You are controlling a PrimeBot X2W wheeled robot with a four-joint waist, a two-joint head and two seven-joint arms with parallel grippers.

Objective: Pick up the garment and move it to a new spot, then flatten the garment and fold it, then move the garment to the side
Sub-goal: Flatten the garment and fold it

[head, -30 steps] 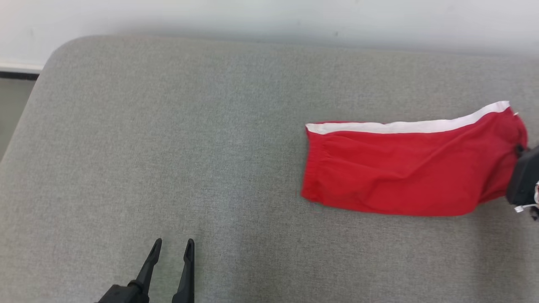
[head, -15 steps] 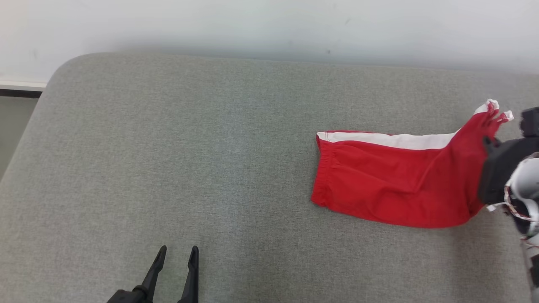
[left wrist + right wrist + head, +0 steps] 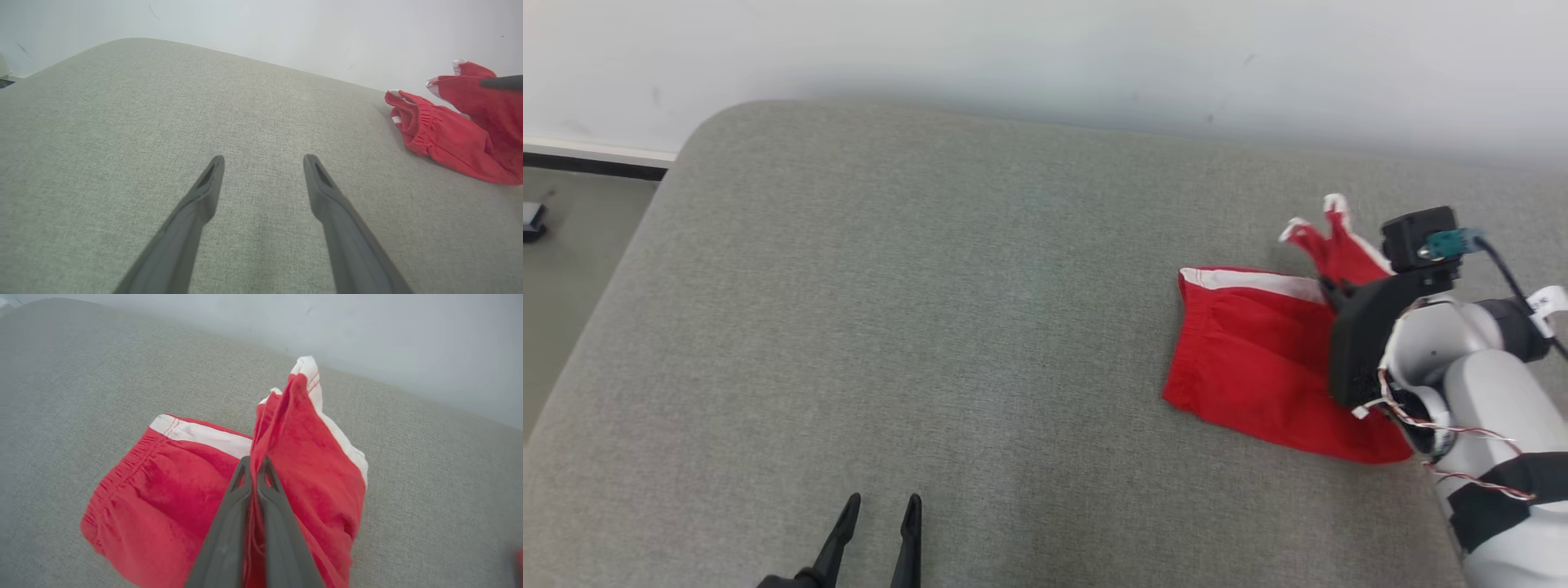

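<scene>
The garment (image 3: 1250, 359) is a pair of red shorts with a white side stripe, lying at the right of the grey cushioned surface (image 3: 931, 310). My right gripper (image 3: 254, 462) is shut on the garment's leg-hem end (image 3: 302, 428), which is lifted and bunched above the rest. The elastic waistband (image 3: 118, 482) still rests on the surface. In the head view the right gripper's black body (image 3: 1368, 339) covers part of the garment. My left gripper (image 3: 880, 509) stands open near the front edge, far left of the garment (image 3: 449, 130), with nothing between its fingers (image 3: 204, 192).
A pale wall (image 3: 1045, 57) runs behind the surface. At the far left the surface's rounded corner drops to the floor (image 3: 572, 245), where a small dark object (image 3: 533, 219) sits.
My right gripper has lifted the garment's hem end and carried it leftward over the rest, so the garment now lies shorter and bunched. The head camera has turned too. The left gripper stays open.
</scene>
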